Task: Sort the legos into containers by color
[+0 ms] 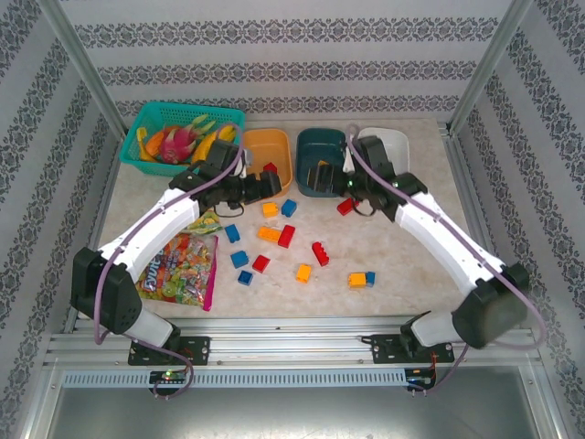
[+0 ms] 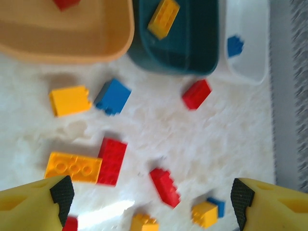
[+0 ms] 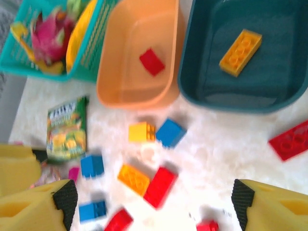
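Observation:
Three containers stand in a row at the back: an orange bowl (image 1: pixel 260 148) with a red lego (image 3: pixel 152 61) in it, a dark teal bowl (image 1: pixel 315 146) with a yellow lego (image 3: pixel 240 45), and a white bowl (image 1: pixel 395 142) with a blue lego (image 2: pixel 235 45). Red, blue and yellow legos lie scattered on the table, among them a red brick (image 2: pixel 165 186) and an orange brick (image 1: pixel 269 233) touching a red one (image 1: pixel 287 236). My left gripper (image 1: pixel 265 186) hovers open by the orange bowl's front. Over the front part of the teal bowl my right gripper (image 1: pixel 351 183) hangs open. Neither holds anything.
A teal lattice basket (image 1: pixel 151 114) with fruit stands at the back left. A colourful candy bag (image 1: pixel 181 265) lies on the left of the table under the left arm. Metal frame rails border the table.

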